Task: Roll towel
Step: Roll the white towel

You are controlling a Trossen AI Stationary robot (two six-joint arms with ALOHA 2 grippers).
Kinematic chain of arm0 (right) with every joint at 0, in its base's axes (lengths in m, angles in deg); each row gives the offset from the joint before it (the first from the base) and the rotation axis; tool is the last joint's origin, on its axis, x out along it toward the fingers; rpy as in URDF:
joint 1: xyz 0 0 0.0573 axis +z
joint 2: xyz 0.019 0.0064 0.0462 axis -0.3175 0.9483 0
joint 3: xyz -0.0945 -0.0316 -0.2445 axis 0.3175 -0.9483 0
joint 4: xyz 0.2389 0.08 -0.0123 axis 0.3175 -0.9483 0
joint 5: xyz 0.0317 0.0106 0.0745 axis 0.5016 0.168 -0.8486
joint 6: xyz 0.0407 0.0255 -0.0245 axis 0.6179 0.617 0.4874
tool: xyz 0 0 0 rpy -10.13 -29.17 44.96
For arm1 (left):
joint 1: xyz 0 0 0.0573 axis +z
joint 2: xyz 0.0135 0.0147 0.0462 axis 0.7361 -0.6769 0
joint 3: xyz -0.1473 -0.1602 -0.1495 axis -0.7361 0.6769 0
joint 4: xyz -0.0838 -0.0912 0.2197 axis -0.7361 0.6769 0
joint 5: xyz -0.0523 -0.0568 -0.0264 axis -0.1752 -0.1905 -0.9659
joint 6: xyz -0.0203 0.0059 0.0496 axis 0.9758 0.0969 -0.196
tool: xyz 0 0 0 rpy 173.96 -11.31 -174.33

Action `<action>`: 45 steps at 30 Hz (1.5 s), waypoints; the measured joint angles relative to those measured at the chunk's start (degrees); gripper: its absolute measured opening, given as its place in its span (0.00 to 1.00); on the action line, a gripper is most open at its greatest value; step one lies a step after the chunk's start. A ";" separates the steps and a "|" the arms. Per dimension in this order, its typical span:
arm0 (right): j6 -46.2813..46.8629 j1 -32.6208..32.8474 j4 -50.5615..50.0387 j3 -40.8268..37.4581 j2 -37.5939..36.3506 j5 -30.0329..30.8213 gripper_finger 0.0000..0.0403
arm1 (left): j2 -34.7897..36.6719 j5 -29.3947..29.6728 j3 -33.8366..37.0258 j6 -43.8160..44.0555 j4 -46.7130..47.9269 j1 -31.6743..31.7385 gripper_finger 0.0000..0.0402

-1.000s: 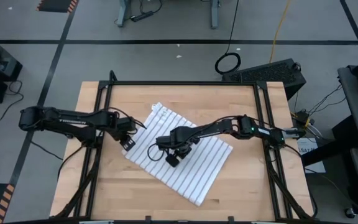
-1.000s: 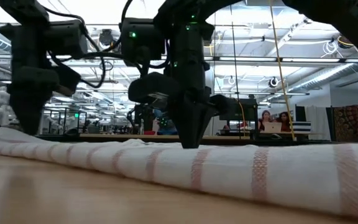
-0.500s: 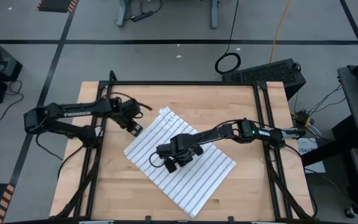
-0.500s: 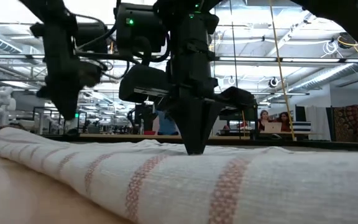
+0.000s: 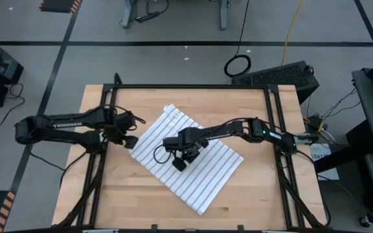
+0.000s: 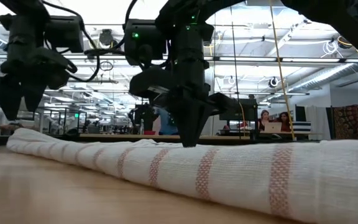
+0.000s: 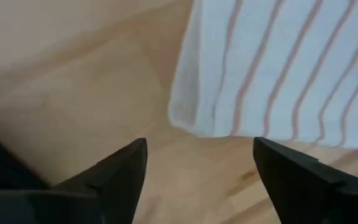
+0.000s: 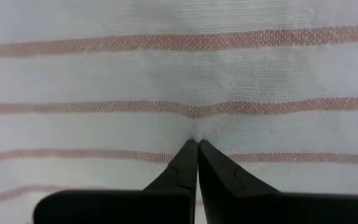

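Wooden table (image 5: 238, 103) with one striped towel (image 5: 206, 171), two hands: left hand (image 5: 129, 141) spread apart, right hand (image 5: 180, 164) pressed together on cloth.

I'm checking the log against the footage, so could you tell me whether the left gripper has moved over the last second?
Yes. The left gripper has risen a little, now just off the towel's left corner, open.

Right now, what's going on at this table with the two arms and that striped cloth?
The robot is working on a towel that lies flat and unrolled on the wooden table. The right gripper is shut, its tips pressing down on the middle of the towel. The left gripper is open at the towel's left corner, holding nothing. No roll has formed yet.
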 joint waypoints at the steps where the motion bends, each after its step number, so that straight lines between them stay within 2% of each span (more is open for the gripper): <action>1: -1.07 -0.23 -0.06 0.00 -0.01 -0.51 0.01 | 0.14 -0.43 0.49 0.46 -1.06 0.00 0.75; 13: -8.68 -2.62 -0.83 0.07 -0.10 -4.29 0.01 | -1.59 -0.50 7.58 2.00 -8.81 0.02 0.75; 16: -9.10 -2.90 -0.85 0.09 -0.12 -4.83 0.01 | -2.19 -1.10 9.62 1.96 -10.17 0.02 0.71; 21: -9.16 -2.90 -0.40 0.15 -0.65 -4.82 0.01 | -2.32 0.29 10.42 -0.07 -15.10 0.04 0.53; 29: -8.03 -2.89 -0.33 0.40 -3.27 -4.50 0.01 | -5.34 -0.16 10.42 -2.81 -18.57 0.04 0.07; 30: -7.85 -3.02 0.02 0.53 -3.73 -4.55 0.01 | -5.81 -0.22 10.42 -3.27 -18.48 0.04 0.04; 35: -10.61 -3.61 -0.05 0.57 -7.81 -4.53 0.01 | -6.24 -0.43 10.32 -5.47 -18.76 0.11 0.02; 39: -11.52 -4.98 -0.55 0.57 -12.16 -4.71 0.02 | -5.71 -0.69 7.35 -9.74 -17.68 0.04 0.01; 45: -12.88 -8.59 -1.86 0.59 -17.07 -4.80 0.10 | -5.93 3.47 3.15 -12.66 -16.94 0.06 0.01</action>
